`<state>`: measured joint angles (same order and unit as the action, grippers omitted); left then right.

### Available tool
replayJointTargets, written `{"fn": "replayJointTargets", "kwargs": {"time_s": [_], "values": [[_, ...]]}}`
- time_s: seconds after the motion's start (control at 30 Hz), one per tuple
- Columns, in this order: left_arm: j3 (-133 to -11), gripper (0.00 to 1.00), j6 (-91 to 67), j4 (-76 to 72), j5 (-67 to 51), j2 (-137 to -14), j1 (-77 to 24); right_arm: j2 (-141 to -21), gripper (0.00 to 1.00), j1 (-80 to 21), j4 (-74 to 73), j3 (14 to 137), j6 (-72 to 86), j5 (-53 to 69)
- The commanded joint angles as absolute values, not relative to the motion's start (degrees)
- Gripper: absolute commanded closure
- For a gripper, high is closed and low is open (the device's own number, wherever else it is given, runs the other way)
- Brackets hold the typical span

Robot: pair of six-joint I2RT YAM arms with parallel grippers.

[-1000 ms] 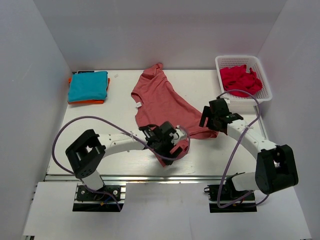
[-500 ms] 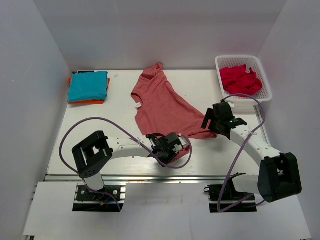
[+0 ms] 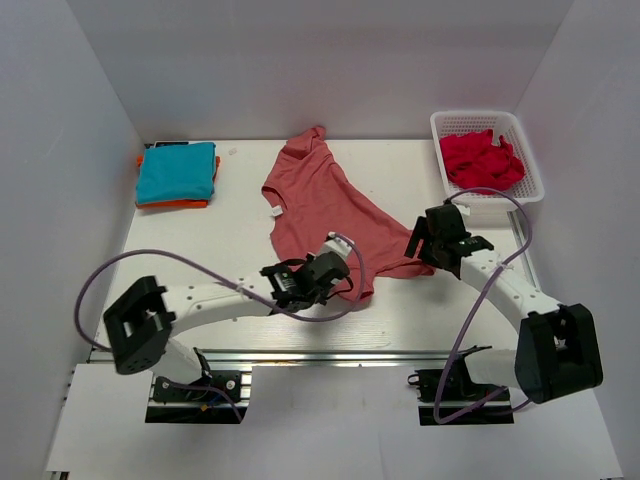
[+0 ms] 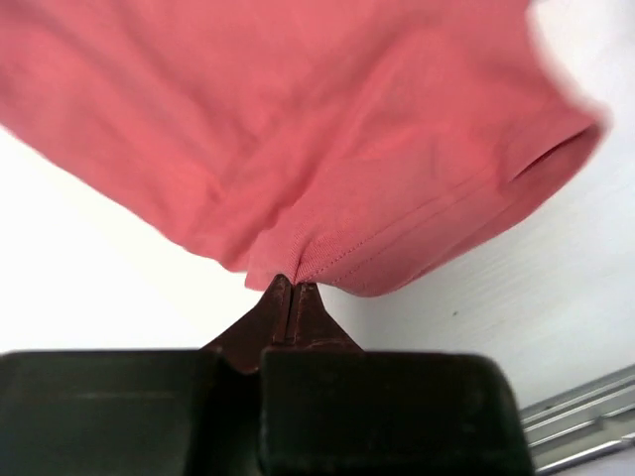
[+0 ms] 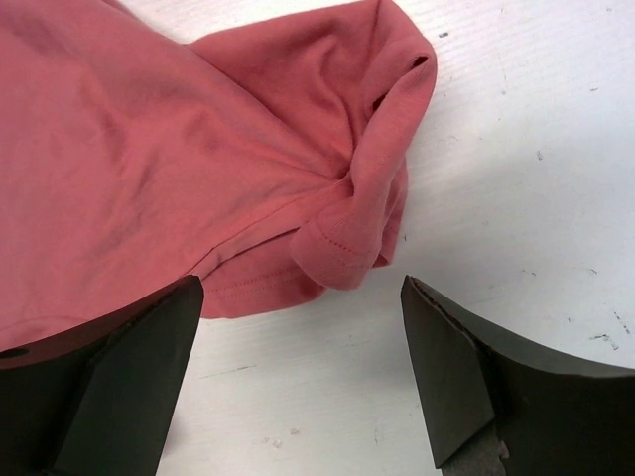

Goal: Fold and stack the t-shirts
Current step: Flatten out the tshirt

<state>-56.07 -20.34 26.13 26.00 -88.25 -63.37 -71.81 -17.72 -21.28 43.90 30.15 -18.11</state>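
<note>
Swung leftward, left gripper [image 4: 293, 287] clamps 1 salmon shirt [image 3: 320, 200]; right gripper [image 5: 301, 290] spread wide.

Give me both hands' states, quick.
Left hand: closed on the hem of the salmon t-shirt.
Right hand: open, holding nothing.

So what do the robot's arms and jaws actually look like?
The left arm and right arm match: white links with chunky black joint housings. A thin purple cable loops loosely along each. The jaws are dark wedge-shaped blocks.
</note>
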Motion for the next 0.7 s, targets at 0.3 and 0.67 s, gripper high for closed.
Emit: {"fn": "replayJointTargets", "kwargs": {"time_s": [0.3,0.67], "values": [[-55.0,1.00,-21.1,24.7,35.8,-79.1,-62.3,-78.8,0.21,-18.3,-23.3,51.2,27.3,-21.7],[-56.3,1.00,-15.7,21.2,52.2,-74.4,-59.6,-74.1,0.19,-18.2,-20.3,47.8,24.5,-18.0]]}}
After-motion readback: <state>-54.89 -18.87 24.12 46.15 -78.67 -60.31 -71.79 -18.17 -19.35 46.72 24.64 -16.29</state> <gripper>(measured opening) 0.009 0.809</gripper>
